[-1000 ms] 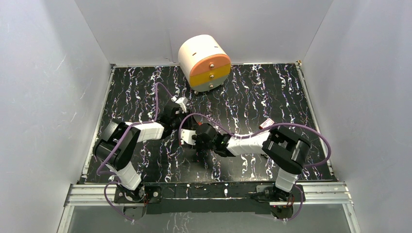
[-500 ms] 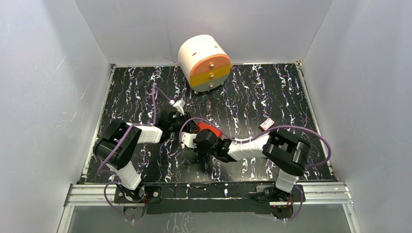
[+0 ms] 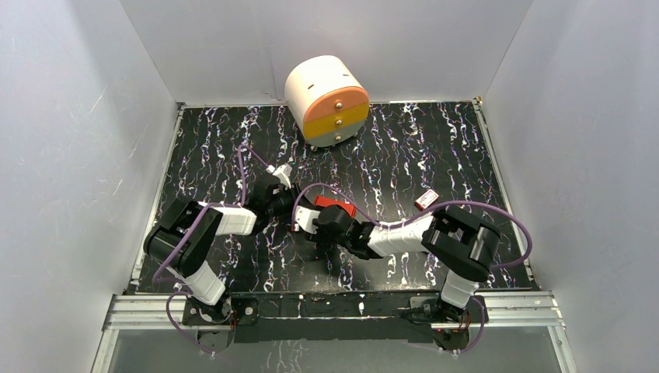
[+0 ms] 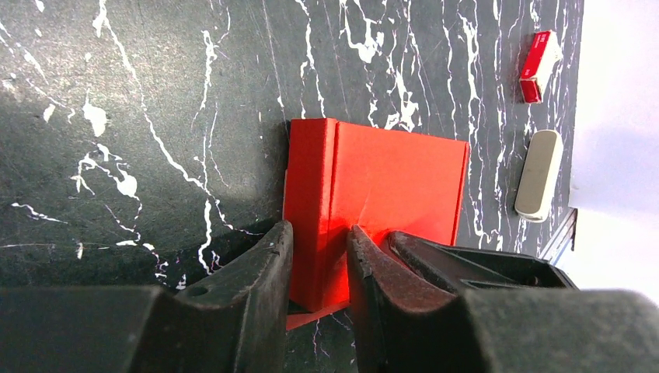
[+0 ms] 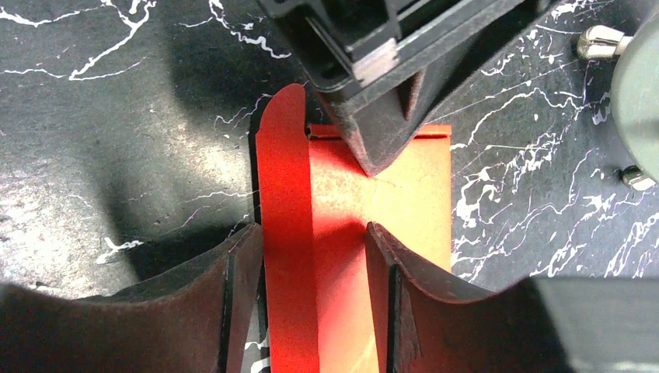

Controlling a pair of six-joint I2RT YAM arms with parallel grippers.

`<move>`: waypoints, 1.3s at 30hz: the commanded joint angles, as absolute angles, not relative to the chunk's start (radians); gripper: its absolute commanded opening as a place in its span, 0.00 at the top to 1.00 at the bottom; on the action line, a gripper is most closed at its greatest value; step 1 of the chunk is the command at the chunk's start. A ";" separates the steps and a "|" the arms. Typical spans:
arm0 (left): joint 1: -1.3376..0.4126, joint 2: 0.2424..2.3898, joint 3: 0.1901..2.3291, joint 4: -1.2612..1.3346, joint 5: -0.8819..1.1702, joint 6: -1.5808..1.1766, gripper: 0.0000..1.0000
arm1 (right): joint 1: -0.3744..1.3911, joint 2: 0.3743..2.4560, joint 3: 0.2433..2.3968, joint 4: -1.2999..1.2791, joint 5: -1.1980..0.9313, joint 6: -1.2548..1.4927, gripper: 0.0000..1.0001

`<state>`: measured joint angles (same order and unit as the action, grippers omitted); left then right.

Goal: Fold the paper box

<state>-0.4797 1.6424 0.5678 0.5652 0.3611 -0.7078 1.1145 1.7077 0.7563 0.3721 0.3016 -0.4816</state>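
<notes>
The paper box [image 3: 336,206] is bright red card lying mid-table, its broad panel flat and one long side flap [image 4: 309,194] raised. My left gripper [image 3: 298,200] reaches it from the left, and my right gripper [image 3: 317,211] comes from the near right. In the left wrist view, the left gripper [image 4: 317,260] straddles that flap with its jaws narrowly apart. The right gripper [image 5: 312,256] stands open astride the same flap [image 5: 284,233], one finger [image 5: 388,272] resting over the panel [image 5: 412,202]. The left gripper's tip [image 5: 373,155] presses on the panel's far end.
A round white, orange and yellow drawer unit [image 3: 327,99] stands at the back centre, and its knobs [image 5: 598,43] show in the right wrist view. A tiny red-and-white packet [image 3: 426,199] lies right of the box. White walls enclose the black marbled table [image 3: 435,140].
The red box was hidden under the two grippers a second ago and now shows behind the right gripper. The left wrist has shifted slightly leftward.
</notes>
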 commanded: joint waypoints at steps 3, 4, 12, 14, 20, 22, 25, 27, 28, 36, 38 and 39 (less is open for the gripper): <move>-0.497 1.652 0.523 0.437 0.409 -0.702 0.73 | 1.097 1.741 0.749 0.496 0.334 -0.451 0.39; -0.497 1.652 0.522 0.436 0.409 -0.702 0.73 | 1.097 1.743 0.750 0.505 0.335 -0.450 0.39; -0.495 1.597 0.537 0.387 0.360 -0.682 0.69 | 1.095 1.629 0.739 0.451 0.261 -0.423 0.29; -0.495 1.562 0.543 0.371 0.334 -0.680 0.66 | 1.094 1.590 0.734 0.409 0.249 -0.401 0.24; -0.496 1.462 0.532 0.362 0.275 -0.708 0.60 | 1.088 1.490 0.711 0.325 0.226 -0.338 0.12; -0.495 1.430 0.516 0.368 0.265 -0.720 0.58 | 1.088 1.457 0.703 0.307 0.212 -0.320 0.12; -0.495 1.385 0.493 0.367 0.245 -0.722 0.55 | 1.083 1.414 0.678 0.297 0.212 -0.294 0.11; -0.496 1.357 0.481 0.358 0.219 -0.721 0.52 | 1.082 1.396 0.663 0.288 0.212 -0.289 0.11; -0.495 1.344 0.475 0.355 0.209 -0.721 0.52 | 1.081 1.395 0.658 0.278 0.208 -0.288 0.11; -0.495 1.212 0.407 0.333 0.102 -0.735 0.44 | 1.118 1.464 0.669 0.214 0.231 -0.374 0.09; -0.494 1.189 0.392 0.325 0.074 -0.741 0.41 | 1.129 1.488 0.678 0.208 0.263 -0.391 0.10; -0.493 1.181 0.387 0.321 0.066 -0.742 0.40 | 1.134 1.499 0.683 0.209 0.283 -0.402 0.10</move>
<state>-0.4931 1.2366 0.4110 0.3431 0.1425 -0.7307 1.1130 1.4666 0.6563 0.2188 0.2203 -0.3508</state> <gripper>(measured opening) 0.581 0.906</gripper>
